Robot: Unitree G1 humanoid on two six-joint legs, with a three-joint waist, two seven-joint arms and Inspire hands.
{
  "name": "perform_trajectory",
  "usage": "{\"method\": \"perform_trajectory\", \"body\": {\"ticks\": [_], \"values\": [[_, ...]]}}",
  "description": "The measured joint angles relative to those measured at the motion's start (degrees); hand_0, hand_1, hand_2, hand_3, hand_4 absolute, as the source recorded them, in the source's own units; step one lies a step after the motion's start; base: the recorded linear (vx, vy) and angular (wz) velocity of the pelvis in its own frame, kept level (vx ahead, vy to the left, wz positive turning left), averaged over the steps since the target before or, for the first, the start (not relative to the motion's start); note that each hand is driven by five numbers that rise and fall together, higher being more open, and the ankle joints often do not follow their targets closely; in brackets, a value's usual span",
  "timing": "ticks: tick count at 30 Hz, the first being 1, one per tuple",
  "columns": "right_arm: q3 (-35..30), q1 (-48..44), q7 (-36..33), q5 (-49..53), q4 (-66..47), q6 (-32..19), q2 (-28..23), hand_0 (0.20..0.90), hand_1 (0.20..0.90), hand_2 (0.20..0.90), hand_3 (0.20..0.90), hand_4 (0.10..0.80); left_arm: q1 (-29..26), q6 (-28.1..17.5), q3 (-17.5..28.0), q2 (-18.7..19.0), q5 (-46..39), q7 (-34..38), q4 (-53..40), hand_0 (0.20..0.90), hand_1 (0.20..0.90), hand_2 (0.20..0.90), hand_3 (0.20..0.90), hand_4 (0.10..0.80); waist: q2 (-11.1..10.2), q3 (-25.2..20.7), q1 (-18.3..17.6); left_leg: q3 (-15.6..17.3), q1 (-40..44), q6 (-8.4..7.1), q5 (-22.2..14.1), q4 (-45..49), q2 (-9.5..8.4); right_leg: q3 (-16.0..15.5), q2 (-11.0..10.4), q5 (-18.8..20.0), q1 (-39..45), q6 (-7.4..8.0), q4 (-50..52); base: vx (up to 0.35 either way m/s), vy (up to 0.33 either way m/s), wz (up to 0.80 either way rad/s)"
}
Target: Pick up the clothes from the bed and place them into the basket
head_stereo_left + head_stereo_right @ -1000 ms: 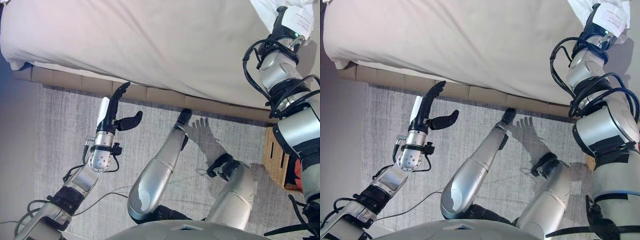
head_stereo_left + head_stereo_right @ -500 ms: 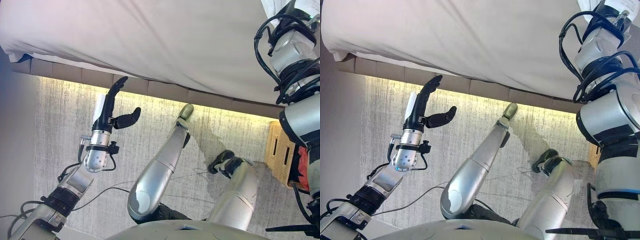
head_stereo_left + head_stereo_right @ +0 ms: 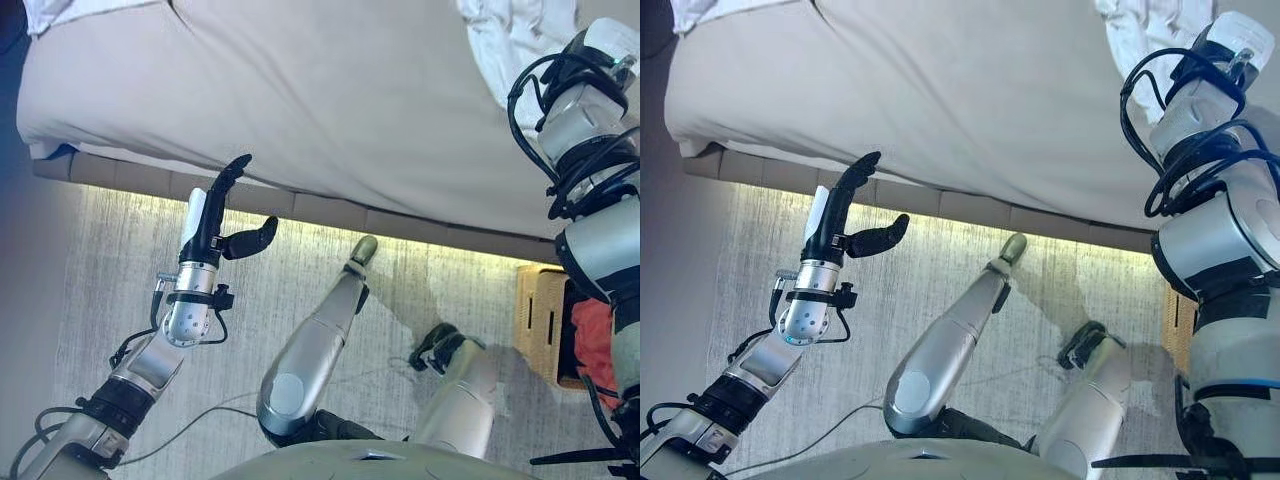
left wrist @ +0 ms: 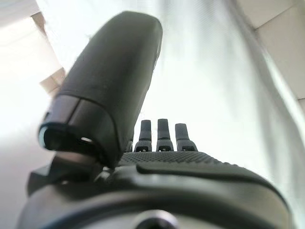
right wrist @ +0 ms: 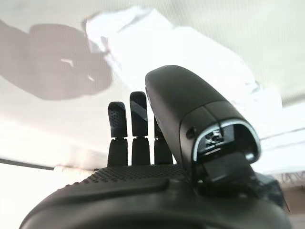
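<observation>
A crumpled pile of white clothes lies on the beige bed, at its far right. My right arm reaches up along the right side to it. In the right wrist view my right hand hovers over the white clothes with straight fingers and holds nothing. My left hand is raised over the rug beside the bed's near edge, open and empty, thumb spread. A wicker basket stands on the floor at the lower right with a red cloth in it.
A grey rug covers the floor between me and the bed. A strip of light runs under the bed frame. Another white cloth shows at the bed's far left corner.
The whole picture has shifted, so more of the bed, the white clothes and the basket show. Both arms keep about the same pose; nothing has been taken hold of.
</observation>
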Motion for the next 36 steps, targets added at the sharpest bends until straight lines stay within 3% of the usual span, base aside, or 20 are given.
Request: {"method": "perform_trajectory", "body": {"ticks": [2, 4, 7, 12, 14, 15, 16, 20, 26, 30, 33, 36], "values": [[-0.13, -0.09, -0.49, -0.03, -0.42, -0.69, -0.54, 0.300, 0.300, 0.300, 0.200, 0.100, -0.30, 0.21, -0.02, -0.01, 0.00, -0.36, -0.02, 0.900, 0.900, 0.900, 0.900, 0.800, -0.10, -0.01, -0.28, 0.53, 2.02, 0.01, 0.01, -2.29, 0.64, -0.06, 0.57, 0.03, 1.91, -0.02, -2.61, 0.053, -0.011, -0.17], [-0.56, 0.74, -0.56, 0.02, -1.35, -1.70, -0.66, 0.300, 0.300, 0.300, 0.200, 0.100, -0.53, 1.52, -0.02, 0.11, 0.01, -0.68, 0.11, 0.900, 0.900, 0.900, 0.900, 0.800, -0.28, 0.08, -0.75, 1.05, 5.48, 1.15, 0.79, -3.95, 0.77, -0.07, 0.59, 0.33, 5.20, -0.25, -5.21, 0.066, -0.013, -0.22], [-1.79, 3.57, -1.69, 0.05, -3.99, -3.53, -1.43, 0.300, 0.300, 0.300, 0.200, 0.100, -1.45, 2.71, 0.13, 0.17, 0.01, -0.77, 0.33, 0.900, 0.900, 0.900, 0.900, 0.800, -1.53, 0.09, -1.40, 2.23, 10.47, 1.72, 0.31, -5.71, 0.76, 0.10, 0.76, 2.60, 10.60, 1.11, -9.05, 0.055, 0.009, -0.14], [-1.82, 3.70, -1.73, 0.05, -7.27, -6.00, -3.24, 0.300, 0.300, 0.300, 0.200, 0.100, -4.04, 3.96, 0.16, 0.20, 0.01, -0.85, 0.57, 0.900, 0.900, 0.900, 0.900, 0.800, -3.41, -0.03, -2.30, 3.09, 13.29, 1.97, 0.28, -7.70, 1.84, -0.13, 1.89, 6.47, 14.13, 2.06, -13.87, 0.035, 0.013, -0.13], [-2.26, 3.70, -1.75, 0.27, -7.89, -6.68, -3.95, 0.481, 0.481, 0.481, 0.411, 0.311, -4.62, 4.35, 0.12, 0.16, 0.02, -1.12, 0.86, 0.900, 0.900, 0.900, 0.900, 0.800, -3.58, 0.04, -2.74, 3.42, 14.07, 1.77, 0.78, -8.67, 2.29, -0.32, 2.42, 7.93, 15.07, 2.27, -15.38, -0.030, 0.033, -0.08], [-2.66, 3.89, -1.67, 1.13, -8.04, -7.15, -3.99, 0.851, 0.851, 0.851, 0.842, 0.742, -4.67, 4.77, 0.13, 0.24, 0.01, -1.13, 1.15, 0.900, 0.900, 0.900, 0.900, 0.800, -3.61, 0.03, -2.81, 3.51, 14.62, 1.69, 0.94, -9.44, 2.63, -0.51, 2.61, 8.54, 15.40, 2.56, -16.02, 0.024, -0.005, -0.13], [-3.55, 4.32, -1.59, 1.38, -8.10, -7.34, -3.95, 0.900, 0.900, 0.900, 0.900, 0.800, -4.94, 4.99, 0.13, 0.18, 0.00, -1.16, 2.05, 0.900, 0.900, 0.900, 0.900, 0.800, -3.66, 0.01, -3.25, 3.37, 15.22, 1.52, 1.05, -10.35, 2.76, -0.93, 2.78, 8.65, 16.19, 2.68, -17.18, 0.017, -0.009, -0.05], [-5.97, 7.43, -1.53, 2.95, -9.86, -7.33, -4.00, 0.900, 0.900, 0.900, 0.900, 0.800, -4.89, 5.24, 0.20, 0.10, -0.05, -1.26, 3.78, 0.900, 0.900, 0.900, 0.900, 0.800, -3.67, 0.01, -3.82, 3.34, 17.98, 1.00, 1.86, -14.05, 3.93, -1.48, 3.88, 9.95, 18.95, 2.99, -21.46, 0.066, -0.010, -0.05], [-11.11, 14.22, -1.80, 5.02, -17.77, -7.76, -2.97, 0.900, 0.900, 0.900, 0.900, 0.800, -4.45, 9.24, 2.72, -1.65, -5.83, -3.32, 5.89, 0.900, 0.900, 0.900, 0.900, 0.800, -4.19, -0.27, -5.17, 3.85, 24.60, 0.27, 4.62, -22.83, 6.15, -1.65, 7.03, 13.95, 25.45, 4.30, -31.12, 0.136, -0.051, -0.13], [-13.16, 20.82, -3.38, 3.80, -28.69, -7.03, -2.46, 0.900, 0.900, 0.900, 0.900, 0.800, -1.19, 11.89, 7.06, -3.33, -9.69, -4.97, 5.95, 0.900, 0.900, 0.900, 0.900, 0.800, -5.83, -1.25, -6.80, 4.58, 29.95, -0.46, 6.47, -29.40, 7.84, -1.59, 9.33, 17.34, 31.03, 4.74, -39.57, 0.089, -0.072, -0.15], [-13.16, 23.08, -3.61, 1.78, -30.91, -6.64, -1.52, 0.900, 0.900, 0.900, 0.900, 0.800, -0.49, 12.56, 7.54, -3.56, -11.17, -5.36, 5.97, 0.900, 0.900, 0.900, 0.900, 0.800, -8.11, -3.67, -7.79, 5.01, 30.86, -0.99, 7.11, -31.92, 9.07, -1.76, 10.68, 18.98, 32.62, 4.53, -43.99, 0.028, -0.111, -0.09], [-13.17, 23.36, -3.58, 0.80, -31.29, -6.08, -1.47, 0.900, 0.900, 0.900, 0.900, 0.800, -1.01, 13.01, 7.55, -4.50, -11.18, -5.58, 5.98, 0.900, 0.900, 0.900, 0.900, 0.800, -9.02, -5.31, -8.27, 5.44, 31.14, -1.38, 7.42, -33.05, 9.77, -1.63, 11.71, 19.62, 33.04, 4.43, -45.95, 0.008, -0.082, -0.07]]}}
